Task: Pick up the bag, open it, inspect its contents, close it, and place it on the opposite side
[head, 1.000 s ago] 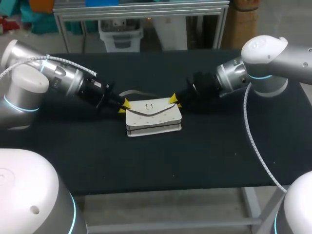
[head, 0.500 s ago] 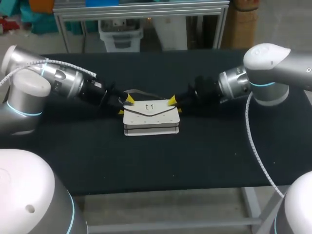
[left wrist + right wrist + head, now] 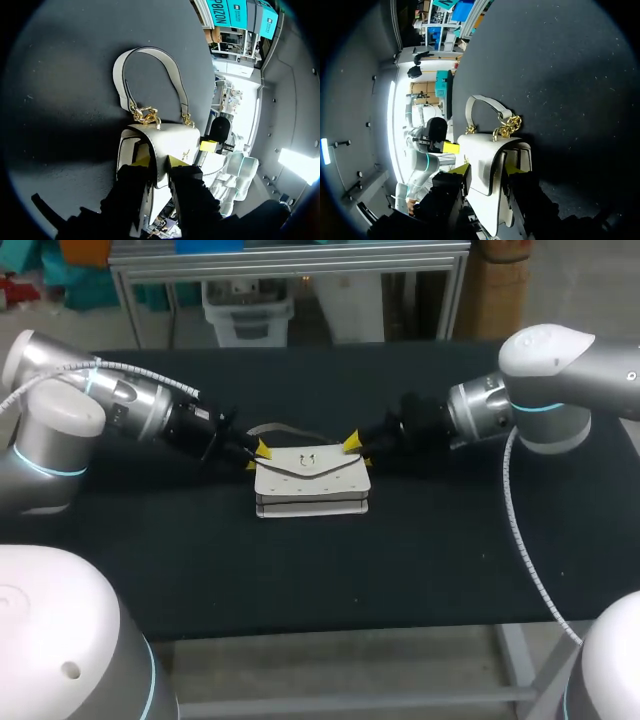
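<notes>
Bag: you have the white bag (image 3: pixel 310 480) near the middle of the black table (image 3: pixel 300 580), with its flap down over the front and a small ring clasp (image 3: pixel 308 460) on the flap.
Handle: the white handle (image 3: pixel 120 80) lies looped on the cloth behind the bag, and you can see it joined to the body by gold chain links (image 3: pixel 145 117).
Left gripper: your left gripper (image 3: pixel 257 452) comes in from the left side and sits at the bag's upper left corner. In its wrist view the yellow tips stand on either side of that end of the bag, one on the flap's front and one on the folded side panel. It is pinching the bag there.
Right gripper: your right gripper (image 3: pixel 355 445) comes in from the right and sits at the bag's upper right corner. Its wrist view shows the flap's end and the side folds between the two tips, and it is closing on the bag at that end.
Between the arms: you see the two grippers face each other across the top of the bag, the left holding one end and the right closing on the other.
</notes>
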`<state>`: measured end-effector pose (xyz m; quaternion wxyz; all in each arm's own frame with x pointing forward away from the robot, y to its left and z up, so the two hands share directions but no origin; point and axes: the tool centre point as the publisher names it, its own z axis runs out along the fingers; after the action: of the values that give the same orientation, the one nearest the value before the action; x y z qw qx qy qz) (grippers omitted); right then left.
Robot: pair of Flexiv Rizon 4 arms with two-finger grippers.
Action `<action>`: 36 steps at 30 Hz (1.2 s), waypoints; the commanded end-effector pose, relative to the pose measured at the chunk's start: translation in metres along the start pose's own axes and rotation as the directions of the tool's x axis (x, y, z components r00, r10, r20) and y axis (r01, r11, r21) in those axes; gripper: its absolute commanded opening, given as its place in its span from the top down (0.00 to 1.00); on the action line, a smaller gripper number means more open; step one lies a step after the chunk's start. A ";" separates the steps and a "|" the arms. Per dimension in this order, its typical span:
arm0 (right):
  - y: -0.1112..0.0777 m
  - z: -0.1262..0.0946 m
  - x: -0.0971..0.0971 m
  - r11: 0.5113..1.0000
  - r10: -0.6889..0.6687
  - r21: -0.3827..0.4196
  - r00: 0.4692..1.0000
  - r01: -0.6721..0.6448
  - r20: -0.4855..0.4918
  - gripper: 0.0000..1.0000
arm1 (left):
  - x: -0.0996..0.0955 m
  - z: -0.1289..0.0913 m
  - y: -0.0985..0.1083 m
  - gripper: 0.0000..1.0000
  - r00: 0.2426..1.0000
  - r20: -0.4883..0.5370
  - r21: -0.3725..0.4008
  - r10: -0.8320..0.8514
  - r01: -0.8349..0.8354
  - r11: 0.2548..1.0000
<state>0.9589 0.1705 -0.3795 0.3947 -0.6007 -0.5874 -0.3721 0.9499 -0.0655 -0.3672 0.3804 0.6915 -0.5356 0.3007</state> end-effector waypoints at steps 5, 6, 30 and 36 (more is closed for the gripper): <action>0.006 0.015 -0.001 0.999 0.009 0.032 0.999 -0.010 0.036 1.00 | 0.000 0.004 -0.004 1.00 1.000 0.000 -0.020 0.021 -0.021 1.000; 0.006 0.015 -0.001 1.000 0.000 0.031 0.999 -0.001 0.034 1.00 | -0.001 0.004 -0.004 1.00 1.000 0.002 -0.018 0.026 -0.026 1.000; 0.008 -0.001 -0.003 0.999 -0.019 -0.043 1.000 0.019 -0.016 0.00 | -0.002 -0.008 -0.009 0.11 0.998 -0.064 0.016 0.009 -0.008 1.000; 0.012 -0.002 0.002 0.999 -0.011 -0.046 1.000 0.009 -0.027 0.00 | 0.000 -0.010 -0.011 0.42 0.996 -0.082 -0.008 -0.017 0.016 1.000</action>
<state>0.9683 0.1695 -0.3736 0.3837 -0.6037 -0.5758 -0.3960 0.9567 -0.0561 -0.3610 0.3996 0.6842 -0.5155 0.3262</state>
